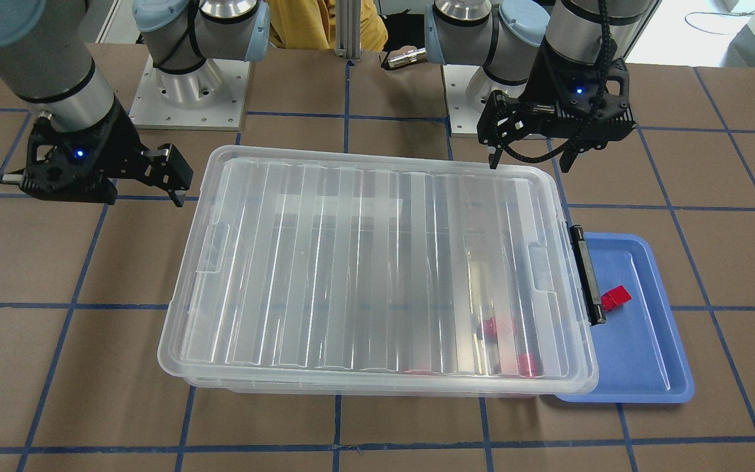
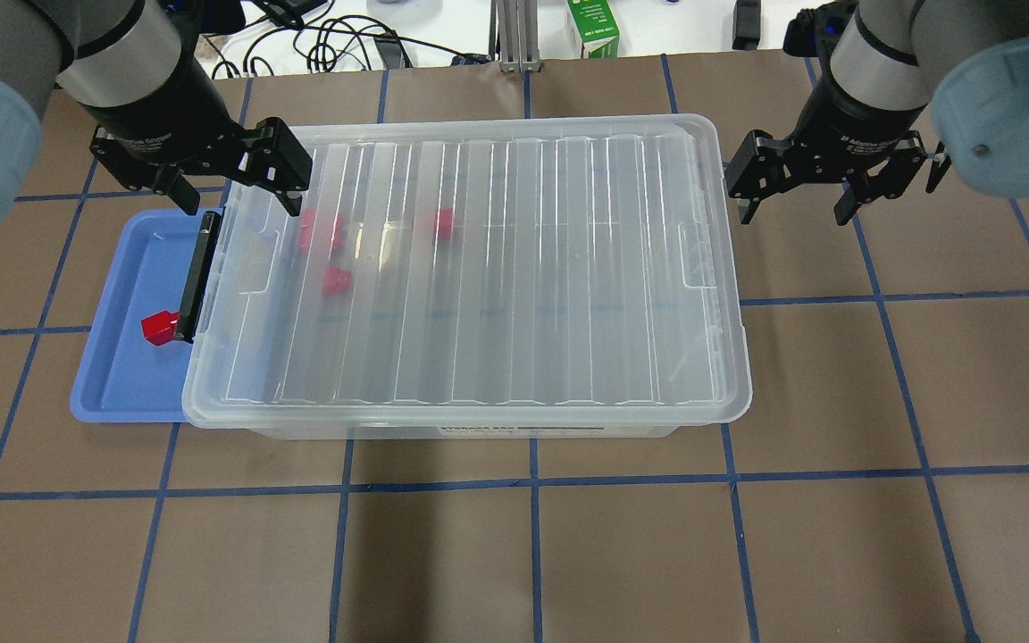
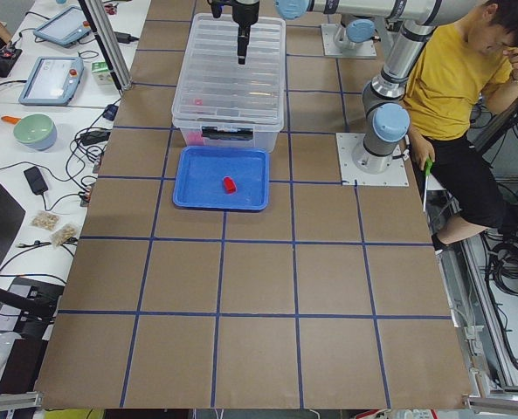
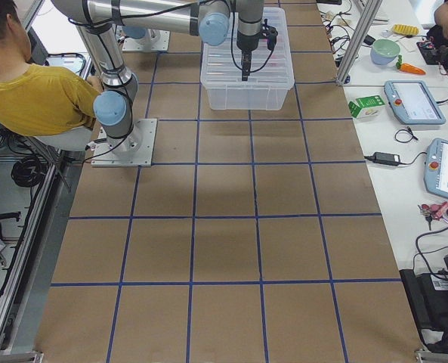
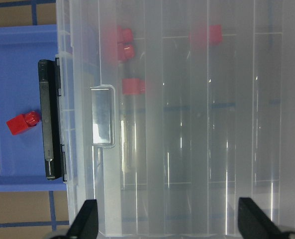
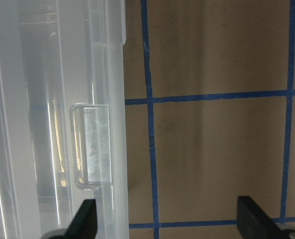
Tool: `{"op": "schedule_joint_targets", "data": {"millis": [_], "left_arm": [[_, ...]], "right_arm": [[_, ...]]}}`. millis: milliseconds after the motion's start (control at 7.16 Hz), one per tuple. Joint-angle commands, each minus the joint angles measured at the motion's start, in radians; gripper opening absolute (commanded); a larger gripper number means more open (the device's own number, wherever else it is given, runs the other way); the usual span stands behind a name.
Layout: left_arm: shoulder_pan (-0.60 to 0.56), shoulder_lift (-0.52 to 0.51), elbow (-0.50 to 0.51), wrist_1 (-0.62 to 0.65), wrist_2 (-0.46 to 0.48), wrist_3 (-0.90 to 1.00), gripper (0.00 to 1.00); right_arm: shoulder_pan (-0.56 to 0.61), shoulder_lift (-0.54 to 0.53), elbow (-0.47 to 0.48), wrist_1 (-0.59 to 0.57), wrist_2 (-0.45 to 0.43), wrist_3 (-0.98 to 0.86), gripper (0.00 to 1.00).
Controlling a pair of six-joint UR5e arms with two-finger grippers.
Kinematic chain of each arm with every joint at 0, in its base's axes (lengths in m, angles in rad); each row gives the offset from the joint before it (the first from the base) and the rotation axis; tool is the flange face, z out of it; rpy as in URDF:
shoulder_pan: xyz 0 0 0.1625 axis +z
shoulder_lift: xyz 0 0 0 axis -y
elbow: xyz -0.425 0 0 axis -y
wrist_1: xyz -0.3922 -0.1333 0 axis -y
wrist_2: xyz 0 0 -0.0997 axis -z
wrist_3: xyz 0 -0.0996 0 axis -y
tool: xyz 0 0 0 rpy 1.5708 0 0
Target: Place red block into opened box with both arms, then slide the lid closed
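Observation:
The clear box (image 2: 479, 430) stands mid-table with the ribbed lid (image 2: 497, 268) lying over it and covering nearly all of it. Its black clasp bar (image 2: 197, 277) is at the end by the blue tray (image 2: 121, 357). One red block (image 2: 157, 326) lies on that tray next to the clasp. Four more red blocks (image 2: 336, 281) show through the lid inside the box. My left gripper (image 2: 242, 204) hangs open and empty above the clasp-end corner. Past the opposite short end, my right gripper (image 2: 791, 214) is open and empty over bare table.
A person in a yellow shirt (image 1: 325, 23) sits behind the two arm bases (image 1: 187, 92). A green carton (image 2: 593, 27) and cables lie beyond the table's far edge. Side benches hold tablets (image 4: 414, 102) and a bowl (image 3: 34, 131).

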Motion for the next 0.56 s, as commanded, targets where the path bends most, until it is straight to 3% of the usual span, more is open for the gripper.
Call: {"op": "schedule_joint_targets", "data": {"millis": [0, 140, 419], "left_arm": [[0.034, -0.007, -0.006, 0.002, -0.002, 0.028, 1.0], [0.097, -0.019, -0.05, 0.012, -0.005, 0.167, 1.0], [0.291, -0.047, -0.138, 0.168, -0.017, 0.361, 1.0]], "right_arm": [[-0.017, 0.079, 0.017, -0.05, 0.002, 0.0, 1.0], [-0.017, 0.089, 0.017, -0.072, 0.008, 0.003, 1.0], [-0.015, 0.092, 0.019, -0.057, 0.016, -0.009, 1.0]]}}
